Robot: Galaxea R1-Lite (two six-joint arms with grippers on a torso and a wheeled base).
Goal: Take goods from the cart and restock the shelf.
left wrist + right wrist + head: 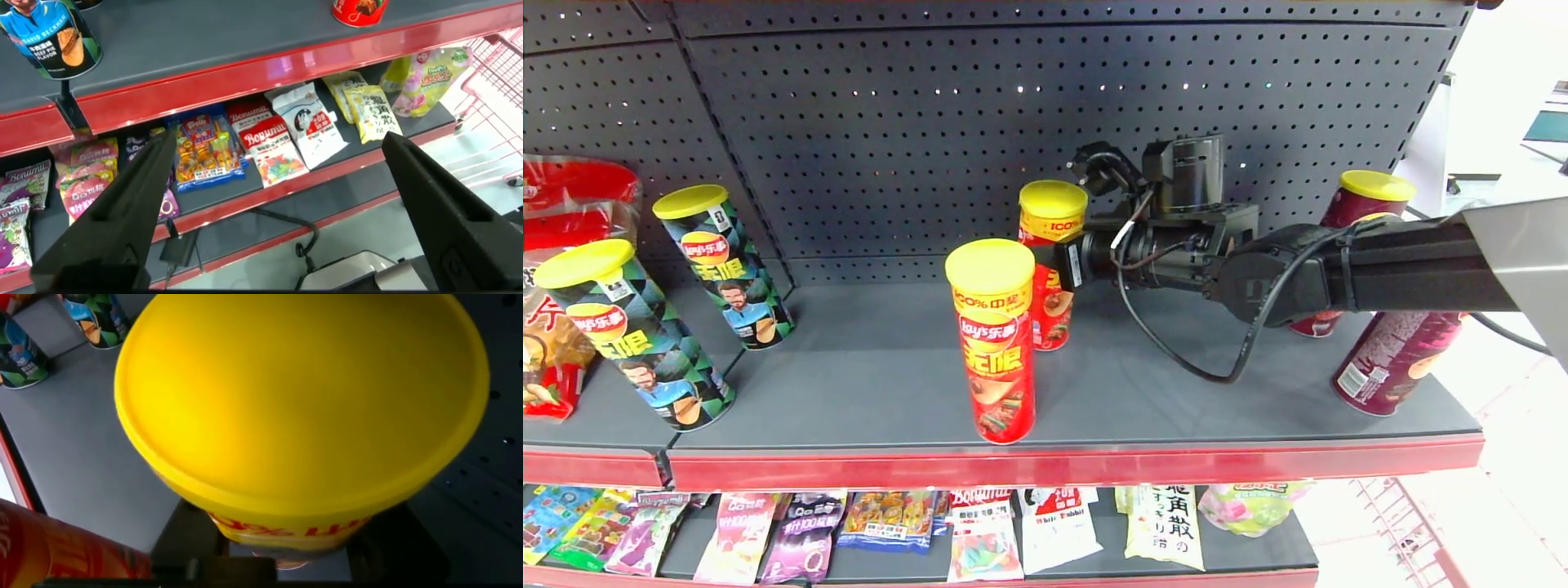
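- Left gripper [279, 143]: black fingers spread wide, nothing between them.
- Red cardboard crisp can with yellow lid [992, 343]: upright at frame centre, near the grey shelf [866, 392] edge.
- Right gripper [1063, 263]: just behind, right of centre, opening around the second red yellow-lidded can [1052, 220], which is upright.

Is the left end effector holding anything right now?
No, the fingers of the left end effector are spread open with nothing between them.
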